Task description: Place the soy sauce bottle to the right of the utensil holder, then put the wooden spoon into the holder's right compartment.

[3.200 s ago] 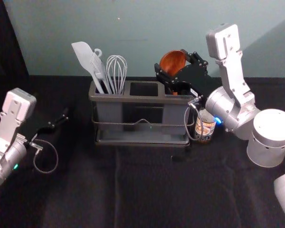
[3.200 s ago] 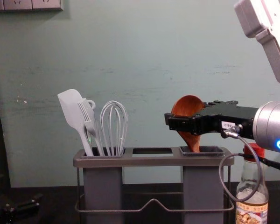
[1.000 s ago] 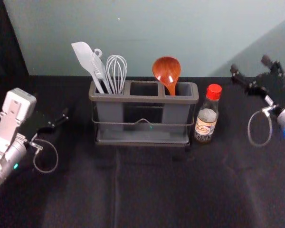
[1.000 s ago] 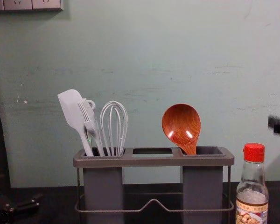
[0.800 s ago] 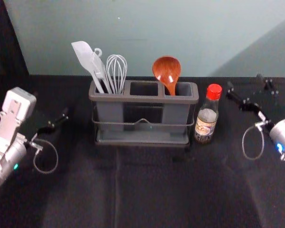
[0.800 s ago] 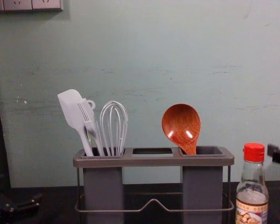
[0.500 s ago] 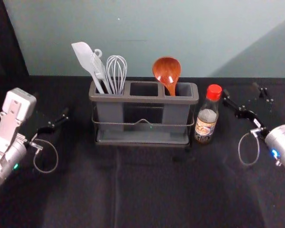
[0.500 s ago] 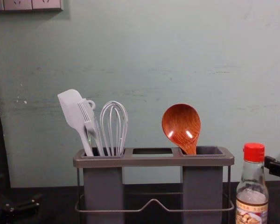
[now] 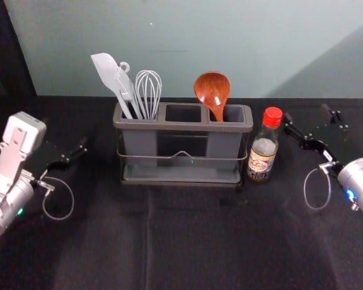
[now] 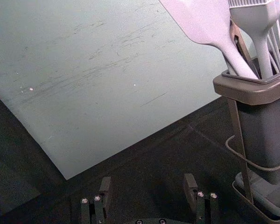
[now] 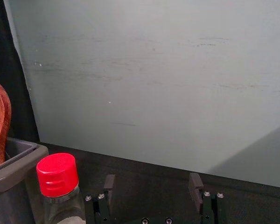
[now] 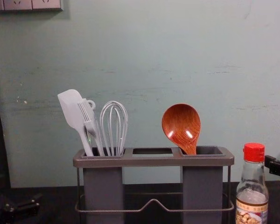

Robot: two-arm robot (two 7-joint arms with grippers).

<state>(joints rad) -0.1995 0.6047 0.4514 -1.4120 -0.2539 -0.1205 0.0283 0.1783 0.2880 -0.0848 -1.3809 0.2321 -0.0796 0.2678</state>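
Observation:
The wooden spoon point(image 9: 212, 90) stands bowl-up in the right compartment of the utensil holder point(image 9: 183, 126), leaning a little left. Just right of the holder, the soy sauce bottle point(image 9: 263, 146) with its red cap is upright. My right gripper point(image 9: 307, 116) is to the right of the bottle, open and holding nothing; its fingers show spread in the right wrist view, where the gripper point(image 11: 152, 184) has the bottle cap point(image 11: 57, 174) off to one side. Left of the holder, my left gripper point(image 9: 65, 134) is parked; the left wrist view shows this gripper point(image 10: 148, 186) open.
A white spatula point(image 9: 109, 74), a small brush and a whisk point(image 9: 148, 93) stand in the holder's left compartment. Behind everything rises a pale green wall point(image 9: 187, 36). Dark cloth point(image 9: 187, 241) covers the table in front of the holder.
My right gripper was at the spoon; it has let go, drawn away to the right and come down beside the bottle. The spoon's bowl has tipped slightly left. The left arm has stayed still.

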